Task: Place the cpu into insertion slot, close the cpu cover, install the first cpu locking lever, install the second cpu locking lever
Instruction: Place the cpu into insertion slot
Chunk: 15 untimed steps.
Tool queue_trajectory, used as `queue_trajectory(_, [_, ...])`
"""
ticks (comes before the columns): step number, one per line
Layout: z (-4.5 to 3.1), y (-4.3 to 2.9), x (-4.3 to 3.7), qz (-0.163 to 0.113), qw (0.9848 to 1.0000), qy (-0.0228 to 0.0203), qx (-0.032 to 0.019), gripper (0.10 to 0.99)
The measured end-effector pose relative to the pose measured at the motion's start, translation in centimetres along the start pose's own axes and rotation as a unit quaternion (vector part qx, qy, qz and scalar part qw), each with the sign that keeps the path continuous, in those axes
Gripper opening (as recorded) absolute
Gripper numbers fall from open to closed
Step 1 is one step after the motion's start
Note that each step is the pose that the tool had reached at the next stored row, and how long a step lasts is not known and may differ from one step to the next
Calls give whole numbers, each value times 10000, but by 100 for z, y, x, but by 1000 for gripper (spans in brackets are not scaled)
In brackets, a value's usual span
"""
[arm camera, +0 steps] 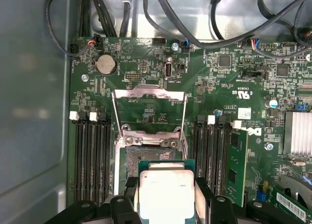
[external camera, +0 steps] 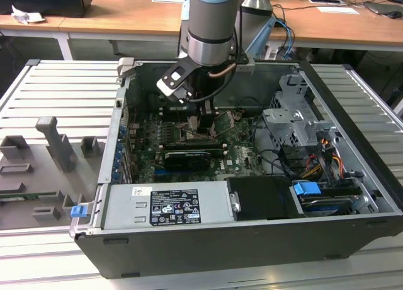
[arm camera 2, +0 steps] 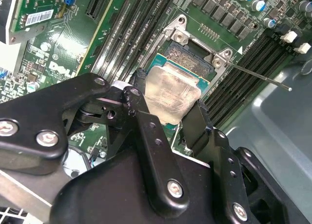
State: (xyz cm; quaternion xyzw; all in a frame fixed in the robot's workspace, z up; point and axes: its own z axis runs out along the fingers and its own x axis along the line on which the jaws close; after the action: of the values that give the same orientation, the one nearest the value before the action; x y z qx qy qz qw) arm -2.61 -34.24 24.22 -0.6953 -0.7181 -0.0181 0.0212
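Silver-grey cpu (arm camera 2: 168,95) nipped by two opposite edges between fingers (arm camera 2: 141,112) of gripper (arm camera 2: 167,112), closed on it, just over insertion slot (arm camera: 141,157) mid green board (arm camera: 234,87); cpu cover (arm camera: 148,91) flipped open. Prob. light, stiff, slick-topped, delicate underneath: hold by edges only, gentle squeeze.

The cpu (arm camera: 166,195) is silver-grey, claw (arm camera 2: 168,104) black, board (arm camera: 204,95) green.

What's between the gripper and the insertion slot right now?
The cpu, clamped in the gripper, is over the open insertion slot; both wrist views show it.
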Motion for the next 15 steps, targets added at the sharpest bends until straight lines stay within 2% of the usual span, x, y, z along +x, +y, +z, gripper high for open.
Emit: queue_trajectory(15, [31,0,-1,0,10000,1,0,541])
